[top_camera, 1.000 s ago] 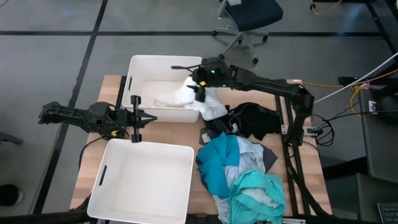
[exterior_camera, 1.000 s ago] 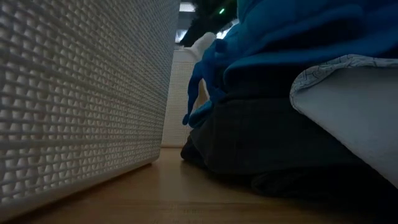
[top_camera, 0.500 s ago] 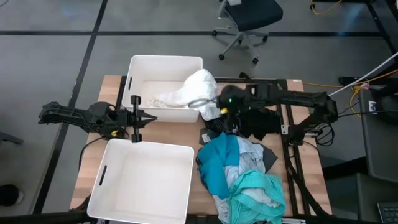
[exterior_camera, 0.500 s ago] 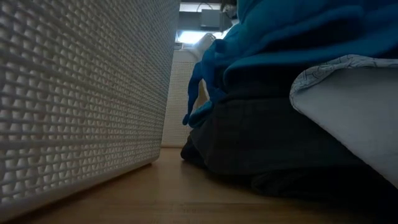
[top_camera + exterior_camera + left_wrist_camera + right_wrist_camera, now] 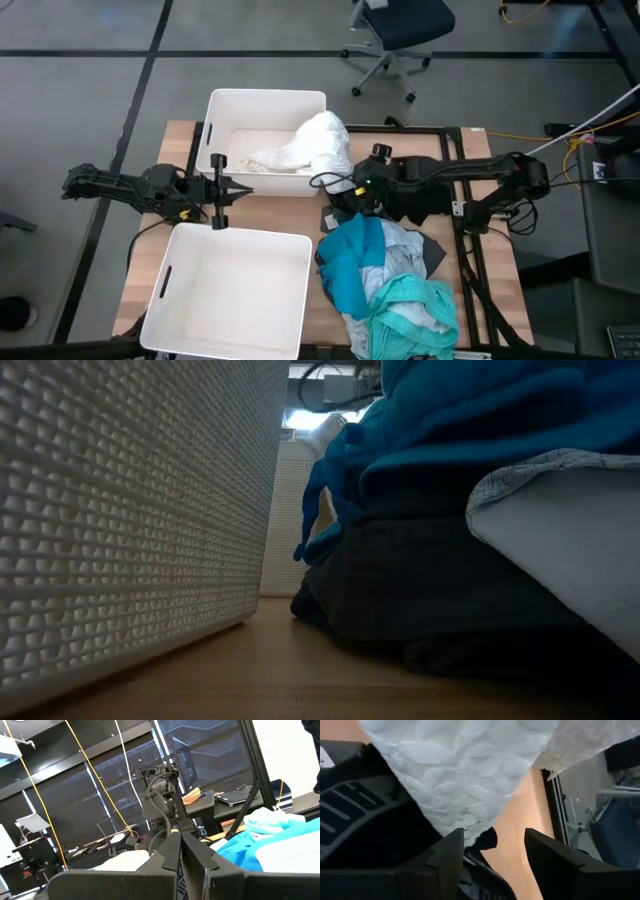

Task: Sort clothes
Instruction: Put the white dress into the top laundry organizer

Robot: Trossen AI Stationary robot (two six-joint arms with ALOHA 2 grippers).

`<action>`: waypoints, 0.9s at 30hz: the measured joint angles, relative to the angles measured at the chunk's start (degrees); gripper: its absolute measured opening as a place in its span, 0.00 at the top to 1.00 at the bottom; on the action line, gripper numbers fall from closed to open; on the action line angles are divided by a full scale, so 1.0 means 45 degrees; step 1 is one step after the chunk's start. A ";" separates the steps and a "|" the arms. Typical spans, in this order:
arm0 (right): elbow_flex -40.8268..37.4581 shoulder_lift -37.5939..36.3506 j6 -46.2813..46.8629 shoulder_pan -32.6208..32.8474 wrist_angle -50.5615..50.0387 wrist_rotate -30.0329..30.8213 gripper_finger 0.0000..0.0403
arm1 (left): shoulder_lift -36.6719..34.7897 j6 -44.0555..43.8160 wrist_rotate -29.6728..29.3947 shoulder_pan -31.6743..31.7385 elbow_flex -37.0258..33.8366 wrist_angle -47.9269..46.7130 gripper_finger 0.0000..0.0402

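The right gripper [image 5: 350, 187] stands open and empty, just beside the white garment [image 5: 318, 146]. That garment drapes over the far bin's [image 5: 228, 104] wall ahead of it, its long axis running from the gripper into the bin. The left gripper [image 5: 222, 190] waits closed between the bins.

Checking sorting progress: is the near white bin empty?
Yes: in the high view the near bin shows only its bare white floor, while the white garment drapes over the far bin.
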 joint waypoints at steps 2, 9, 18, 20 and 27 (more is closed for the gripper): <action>-0.0003 0.0007 -0.0131 -0.0335 0.0516 -0.1224 0.48 | 0.0000 0.0004 0.0000 0.0003 0.0000 0.0001 0.99; -0.0764 0.0157 -0.1005 -0.1410 0.3993 -0.3674 0.48 | 0.0000 -0.0047 0.0000 0.0001 0.0000 0.0000 0.99; -0.1973 0.0155 -0.1477 -0.1568 0.6251 -0.5619 0.58 | 0.0000 -0.0056 0.0000 0.0001 0.0000 0.0000 0.99; -0.2083 0.0155 -0.1675 -0.1573 0.6708 -0.5962 0.68 | 0.0000 -0.0056 0.0000 0.0000 0.0000 0.0005 0.99; -0.2157 0.0155 -0.1877 -0.1578 0.7383 -0.7278 0.97 | 0.0000 -0.0056 0.0000 0.0000 0.0000 0.0024 0.99</action>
